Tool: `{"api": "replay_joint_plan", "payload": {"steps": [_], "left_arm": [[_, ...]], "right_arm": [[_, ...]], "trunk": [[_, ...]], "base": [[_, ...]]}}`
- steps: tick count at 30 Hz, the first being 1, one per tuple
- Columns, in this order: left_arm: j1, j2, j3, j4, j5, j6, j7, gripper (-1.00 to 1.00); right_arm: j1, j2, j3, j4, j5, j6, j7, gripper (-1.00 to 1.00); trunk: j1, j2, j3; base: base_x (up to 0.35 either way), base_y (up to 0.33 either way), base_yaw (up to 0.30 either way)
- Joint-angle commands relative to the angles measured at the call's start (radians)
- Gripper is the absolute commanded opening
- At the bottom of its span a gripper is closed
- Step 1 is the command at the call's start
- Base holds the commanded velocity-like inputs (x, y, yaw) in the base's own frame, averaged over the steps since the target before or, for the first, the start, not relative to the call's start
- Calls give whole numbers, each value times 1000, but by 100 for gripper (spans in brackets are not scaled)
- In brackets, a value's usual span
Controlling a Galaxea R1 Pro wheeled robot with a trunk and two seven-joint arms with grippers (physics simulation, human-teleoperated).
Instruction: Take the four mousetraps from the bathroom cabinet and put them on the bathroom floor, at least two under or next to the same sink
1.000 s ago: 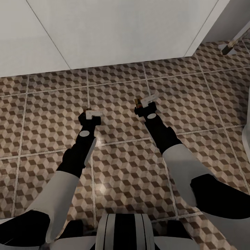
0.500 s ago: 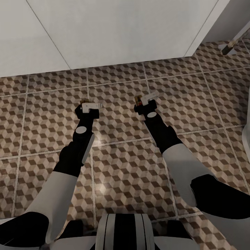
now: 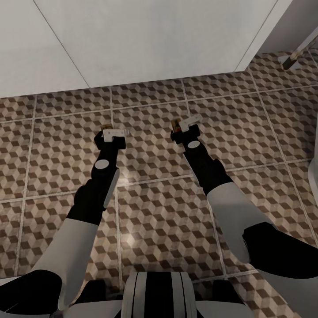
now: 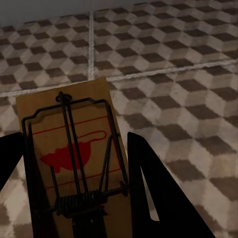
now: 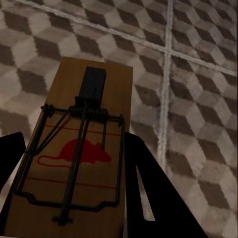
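Across the head view, entry one: bathroom floor (image 3: 159, 207), cube-patterned tile, fills the lower two thirds of the frame; a white panel (image 3: 145, 39) runs along the top. Your left gripper (image 3: 114, 134) sits left of centre, its arm now stretched further up the frame than a second ago, the small tan board at its tip closer to the white panel. Your right gripper (image 3: 185, 126) sits right of centre, essentially where it was, a sliver of tan and red showing at its tip. You cannot tell from this view whether either board touches the tile.

Left wrist view, entry two: left mousetrap (image 4: 72, 163), tan board with black wire and red mouse print, lies between the two dark fingers (image 4: 153, 193), which close on its long edges. Tile and a grout crossing show beyond it.

Right wrist view, entry three: right mousetrap (image 5: 79, 158), same pattern, spring end pointing away, is likewise pinched between the dark fingers (image 5: 148, 188) over tile.

Reading: you hold two traps over the correct floor surface, neither released. The left arm's reach suggests you are choosing its drop spot; if the white panel belongs to the sink vanity, setting both down here would serve the sink condition.
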State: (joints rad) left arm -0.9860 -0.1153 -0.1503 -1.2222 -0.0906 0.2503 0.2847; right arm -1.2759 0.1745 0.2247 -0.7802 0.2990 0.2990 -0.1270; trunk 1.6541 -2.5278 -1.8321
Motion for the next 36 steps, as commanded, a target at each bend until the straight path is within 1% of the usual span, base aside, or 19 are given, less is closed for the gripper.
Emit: {"api": "replay_joint_plan", "payload": {"steps": [1, 9, 36], "left_arm": [[0, 0, -2, -5, -11, 12, 2, -100], [0, 0, -2, -21, -11, 18, 2, -100], [0, 0, -2, -22, -11, 19, 2, -100]], "right_arm": [[0, 0, 2, -3, 8, 8, -6, -100], [0, 0, 2, -7, 8, 11, -6, -100], [0, 0, 2, -7, 8, 11, -6, -100]], "trunk": [[0, 0, -1], [4, -2, -1], [16, -9, -1]], "base": [[0, 0, 0], [0, 0, 0], [0, 0, 0]]}}
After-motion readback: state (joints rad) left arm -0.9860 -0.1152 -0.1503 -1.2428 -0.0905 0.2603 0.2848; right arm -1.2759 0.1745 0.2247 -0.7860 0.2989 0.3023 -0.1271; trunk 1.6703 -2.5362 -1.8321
